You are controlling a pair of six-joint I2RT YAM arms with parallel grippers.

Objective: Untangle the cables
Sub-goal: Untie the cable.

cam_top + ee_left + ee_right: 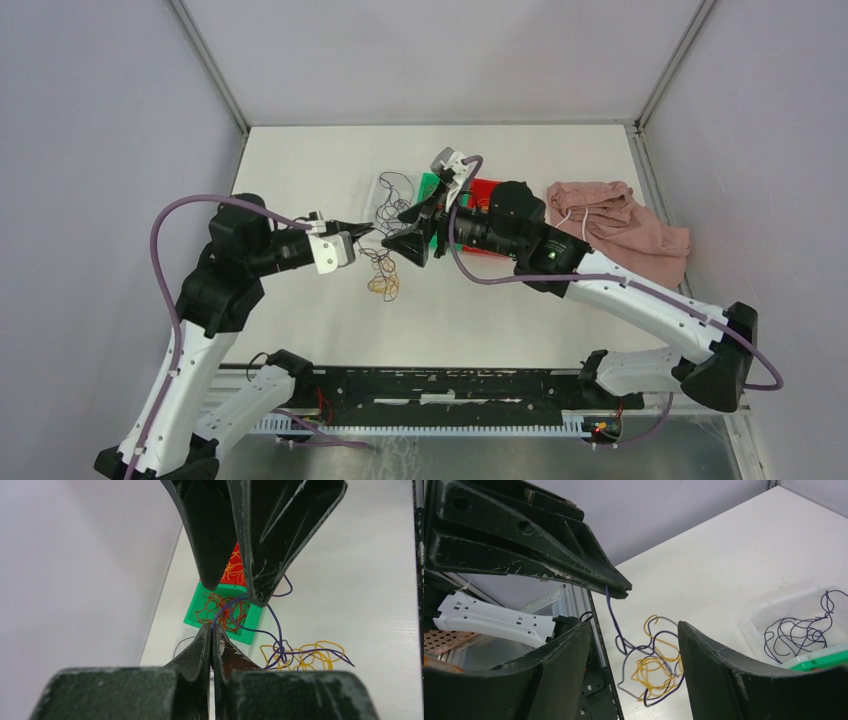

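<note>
Two grippers are facing each other tip to tip above the bench (734, 555). Our left gripper (211, 641) is clamping a purple cable (613, 612), jaws together on it, and the strand is hanging from its tip into the tangled cables (651, 667) below. Our right gripper (631, 625), jaws apart, is facing that upright strand just ahead, so we are judging it the better placed to grab.

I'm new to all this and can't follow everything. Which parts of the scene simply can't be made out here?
Red bin: top view, mostly covered by the right arm; left wrist view, by the right gripper.
Green bin: right wrist view, cut off by the right edge.
Clump of cables: top view, too small to trace the knots.
Purple cable: its gripped end is hidden inside the shut left gripper, left wrist view.
</note>
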